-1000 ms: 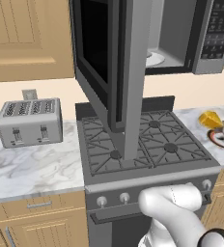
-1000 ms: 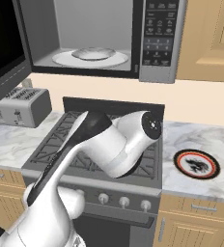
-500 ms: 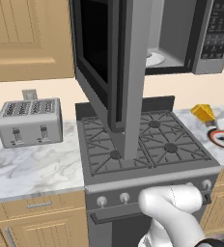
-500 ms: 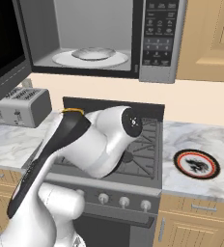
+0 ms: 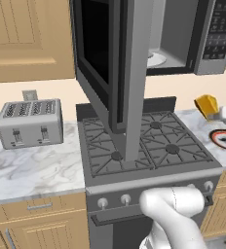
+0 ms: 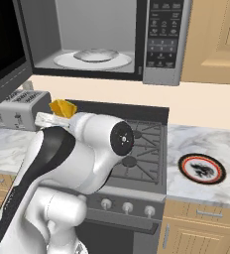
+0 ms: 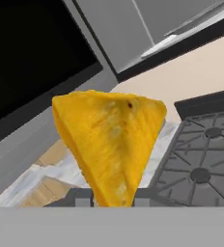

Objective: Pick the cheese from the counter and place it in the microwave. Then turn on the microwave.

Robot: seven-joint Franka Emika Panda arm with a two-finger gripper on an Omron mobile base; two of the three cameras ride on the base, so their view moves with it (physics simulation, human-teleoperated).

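The cheese [image 7: 109, 144], a yellow-orange wedge, stands point-down between the two finger tips of my gripper [image 7: 114, 198], which is shut on it. The cheese [image 5: 206, 104] hangs in the air over the right end of the stove, above the counter [image 5: 202, 129], with the white hand to its right. From the other side the cheese [image 6: 62, 107] shows just above my gripper, below the microwave [image 6: 94, 30]. The microwave door [image 5: 115, 63] stands swung open to the left. A white turntable [image 6: 94, 57] lies inside, and the dark button panel [image 6: 161, 34] is at its right.
A black gas stove [image 5: 144, 141] with grates sits under the microwave. A silver toaster [image 5: 29, 121] stands on the left counter. A round dark plate with a red rim [image 6: 202, 168] lies on the right counter. The open door juts out over the stove's middle.
The gripper has carried the cheese up and leftward, away from the plate and toward the stove's right edge. The arm's elbow has folded lower and to the left.
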